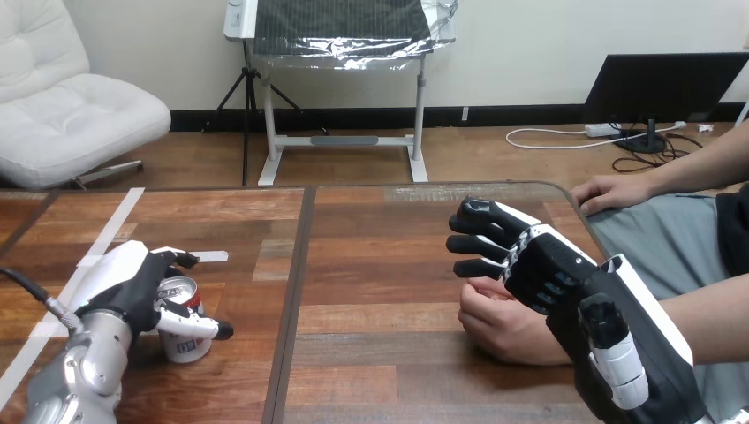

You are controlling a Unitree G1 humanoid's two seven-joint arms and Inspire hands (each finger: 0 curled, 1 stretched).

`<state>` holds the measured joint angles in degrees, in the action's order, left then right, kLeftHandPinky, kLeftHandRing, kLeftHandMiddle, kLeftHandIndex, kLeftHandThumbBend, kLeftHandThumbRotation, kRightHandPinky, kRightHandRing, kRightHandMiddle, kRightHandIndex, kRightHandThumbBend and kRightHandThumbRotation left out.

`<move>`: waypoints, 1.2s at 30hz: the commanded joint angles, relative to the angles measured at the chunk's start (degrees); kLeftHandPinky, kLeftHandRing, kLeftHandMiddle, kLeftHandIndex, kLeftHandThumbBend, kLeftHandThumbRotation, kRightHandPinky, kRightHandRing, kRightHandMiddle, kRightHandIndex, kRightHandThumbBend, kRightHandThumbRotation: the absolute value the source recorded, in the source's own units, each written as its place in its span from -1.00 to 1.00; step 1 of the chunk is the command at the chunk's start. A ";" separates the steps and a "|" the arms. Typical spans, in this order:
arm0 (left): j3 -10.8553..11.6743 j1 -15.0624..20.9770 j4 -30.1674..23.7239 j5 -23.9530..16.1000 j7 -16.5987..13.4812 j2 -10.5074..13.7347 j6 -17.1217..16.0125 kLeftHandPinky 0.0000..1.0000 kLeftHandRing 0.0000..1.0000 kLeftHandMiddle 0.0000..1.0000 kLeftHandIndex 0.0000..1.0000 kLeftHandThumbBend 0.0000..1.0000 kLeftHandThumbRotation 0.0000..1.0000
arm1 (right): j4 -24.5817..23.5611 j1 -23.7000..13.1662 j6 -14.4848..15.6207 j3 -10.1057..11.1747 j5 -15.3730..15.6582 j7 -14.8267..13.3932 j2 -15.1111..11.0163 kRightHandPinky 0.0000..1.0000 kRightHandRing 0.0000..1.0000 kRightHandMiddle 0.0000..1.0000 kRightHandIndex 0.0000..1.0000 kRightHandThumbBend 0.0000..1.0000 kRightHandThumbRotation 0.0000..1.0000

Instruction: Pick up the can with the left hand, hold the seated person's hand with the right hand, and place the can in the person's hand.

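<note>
Can [187, 346]: upright on tabletop [371, 265], left side; left hand [132, 283] fingers and thumb wrapped round it. Right hand [552, 269]: fingers loosely extended, well above the person's hand at lower right [503, 327], no clasp seen. Step: grasp. Next, likely: lift the can, clasp the person's hand.

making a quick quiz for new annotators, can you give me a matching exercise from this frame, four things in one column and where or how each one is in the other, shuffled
Things:
1. can
2. left hand
3. right hand
4. person's far hand

Places or states:
a. flat at the right edge of the table, holding nothing
b. upright on the table, lower left of the view
c. over the person's nearer hand
d. fingers and thumb curled round the can

Pairs: 1-b, 2-d, 3-c, 4-a
</note>
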<state>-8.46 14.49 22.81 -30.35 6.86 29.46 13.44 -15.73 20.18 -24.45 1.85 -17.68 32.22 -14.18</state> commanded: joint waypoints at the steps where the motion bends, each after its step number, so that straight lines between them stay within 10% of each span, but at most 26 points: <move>1: -0.76 4.06 0.02 -1.35 -0.55 1.51 -0.56 -0.05 0.36 0.52 0.60 0.65 -0.64 | -2.41 -2.76 -1.11 0.61 -0.25 -0.48 -0.56 0.56 0.67 0.73 0.72 0.66 0.93; 36: -4.36 5.07 -0.55 -6.52 1.60 2.85 1.35 0.25 0.49 0.56 0.50 0.61 -0.70 | -2.50 -2.68 -1.22 0.60 -0.19 -0.57 -0.48 0.56 0.67 0.73 0.72 0.65 0.94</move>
<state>-11.97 14.98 22.83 -35.20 8.24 30.77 14.47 -15.75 20.18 -24.71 2.02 -17.76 32.19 -14.18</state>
